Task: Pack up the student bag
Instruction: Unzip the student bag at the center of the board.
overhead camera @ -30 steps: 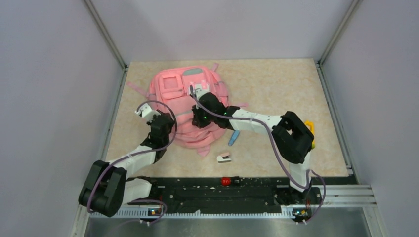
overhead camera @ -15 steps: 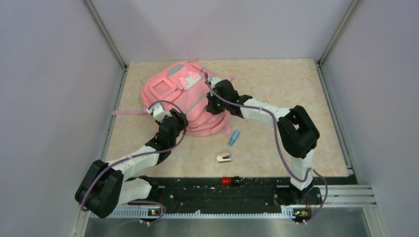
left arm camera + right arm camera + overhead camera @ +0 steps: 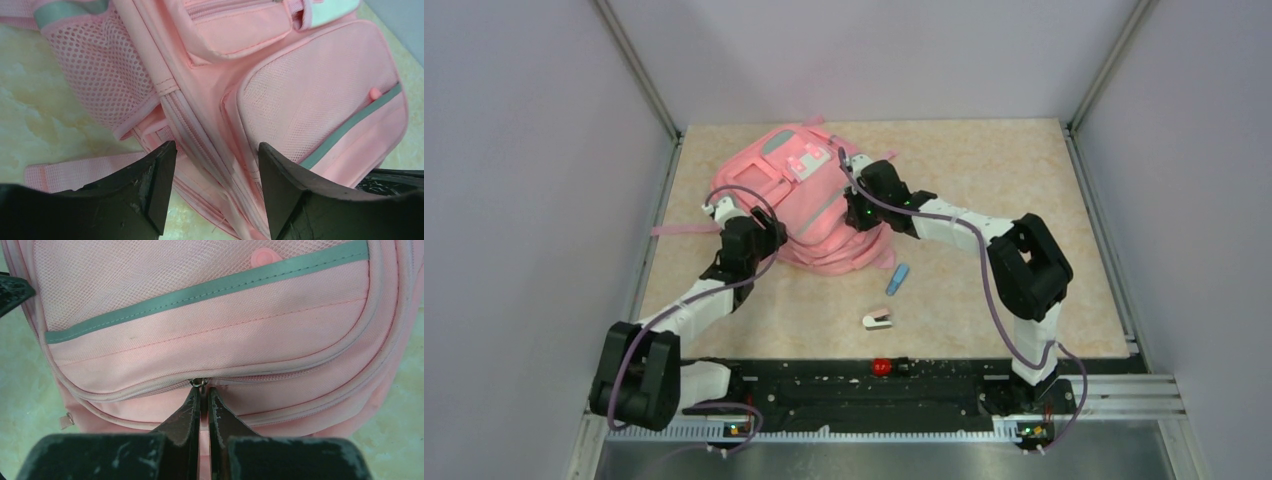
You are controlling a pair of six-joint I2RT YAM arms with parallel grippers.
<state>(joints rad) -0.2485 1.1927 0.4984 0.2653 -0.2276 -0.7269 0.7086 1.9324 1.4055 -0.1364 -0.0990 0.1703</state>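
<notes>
The pink student bag [image 3: 796, 200] lies front side up at the back left of the table. It fills the left wrist view [image 3: 310, 95] and the right wrist view [image 3: 210, 330]. My right gripper [image 3: 203, 392] is shut on the pink zipper pull [image 3: 200, 383] of a front pocket, at the bag's right side [image 3: 856, 190]. My left gripper [image 3: 215, 165] is open just above the bag's lower left seam, with a mesh side pocket [image 3: 100, 75] to its left; in the top view it is at the bag's left edge [image 3: 724, 215].
A blue marker [image 3: 898, 278] and a small white and pink object [image 3: 877, 321] lie on the table in front of the bag. A pink strap [image 3: 682, 229] trails to the left. Metal frame posts and walls border the table.
The bag has been turned and dragged back. My right gripper went with it and holds still now. My left gripper has opened at the bag's left side.
</notes>
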